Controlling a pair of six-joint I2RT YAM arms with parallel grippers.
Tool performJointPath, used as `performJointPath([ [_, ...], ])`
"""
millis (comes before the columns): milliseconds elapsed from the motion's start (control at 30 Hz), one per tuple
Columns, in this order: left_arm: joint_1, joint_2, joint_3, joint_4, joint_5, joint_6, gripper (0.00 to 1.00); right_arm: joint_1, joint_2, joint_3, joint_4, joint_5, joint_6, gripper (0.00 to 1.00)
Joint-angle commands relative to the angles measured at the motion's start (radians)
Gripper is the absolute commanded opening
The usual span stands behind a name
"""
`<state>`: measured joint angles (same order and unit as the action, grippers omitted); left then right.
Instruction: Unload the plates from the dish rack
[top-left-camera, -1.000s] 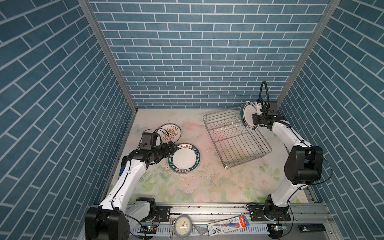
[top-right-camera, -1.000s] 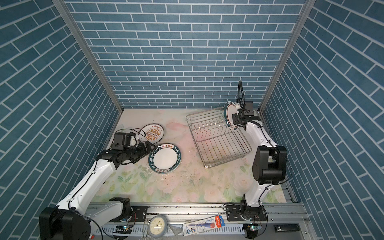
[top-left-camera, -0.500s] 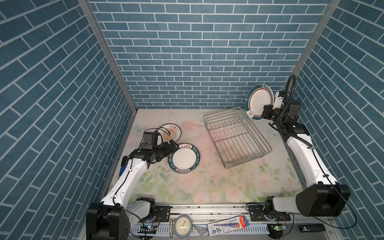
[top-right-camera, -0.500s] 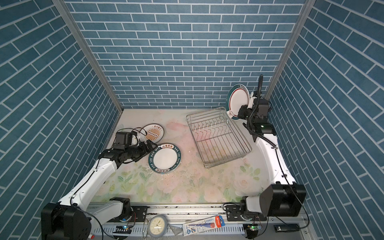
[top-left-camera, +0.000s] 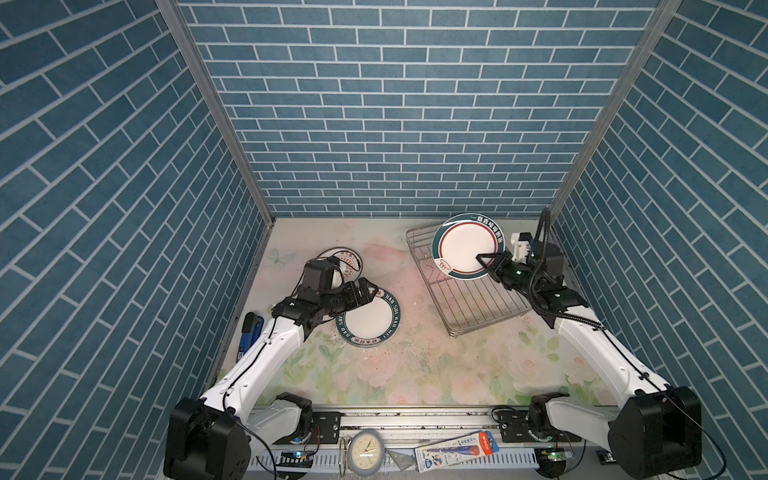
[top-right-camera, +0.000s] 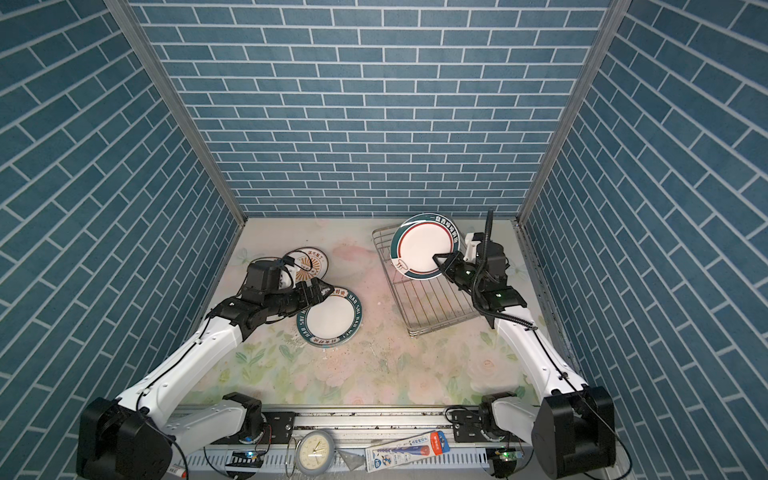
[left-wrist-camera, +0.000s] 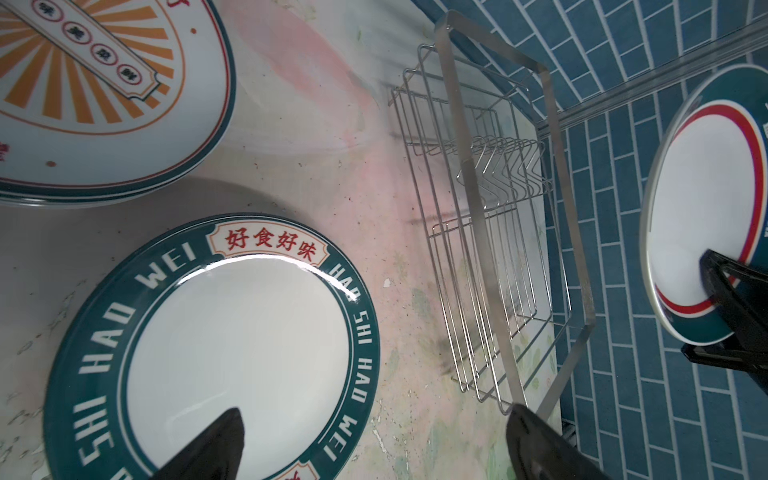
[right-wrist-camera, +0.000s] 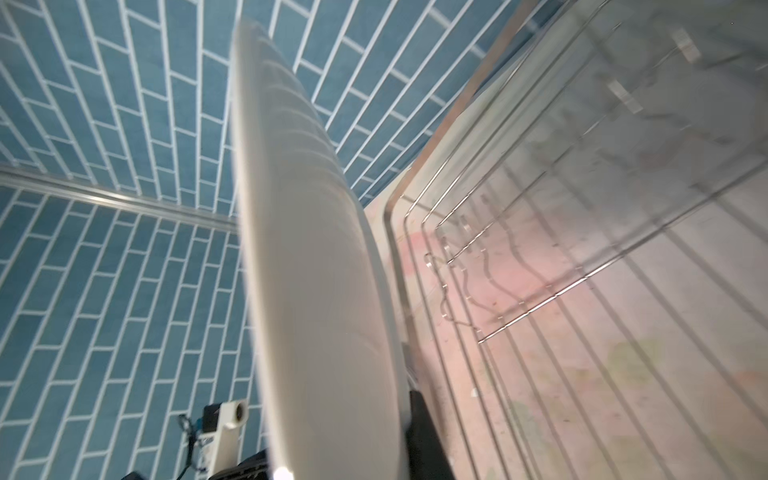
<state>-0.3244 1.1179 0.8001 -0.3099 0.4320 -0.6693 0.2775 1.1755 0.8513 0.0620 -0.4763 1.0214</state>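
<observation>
While aloft near dish rack (top-left-camera: 478, 303), red-ringed plate (top-left-camera: 461, 249) in pinch of right tool (top-left-camera: 487, 264); left tool (top-left-camera: 370, 293) agape over lettered plate (top-left-camera: 370, 324).

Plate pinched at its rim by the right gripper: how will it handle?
Probably stiff: the plate stands tilted from one rim pinch by the right gripper without sagging. Glossy glaze, so it may pivot in the jaws. Looks ceramic: likely to chip if dropped on the dish rack.
</observation>
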Motion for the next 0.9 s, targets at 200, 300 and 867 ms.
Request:
performJointPath([
  [200, -0.051, 0.031, 0.019, 0.198, 0.052, -0.049, 0.99, 0.175, 0.113, -0.008, 0.261, -0.054, 0.119, 0.00],
  [300, -0.052, 0.024, 0.007, 0.244, 0.060, -0.062, 1.00, 0.203, 0.143, -0.005, 0.280, -0.055, 0.120, 0.00],
  [867, -0.052, 0.092, -0.021, 0.444, 0.138, -0.124, 0.84, 0.323, 0.261, 0.013, 0.395, -0.119, 0.139, 0.00],
])
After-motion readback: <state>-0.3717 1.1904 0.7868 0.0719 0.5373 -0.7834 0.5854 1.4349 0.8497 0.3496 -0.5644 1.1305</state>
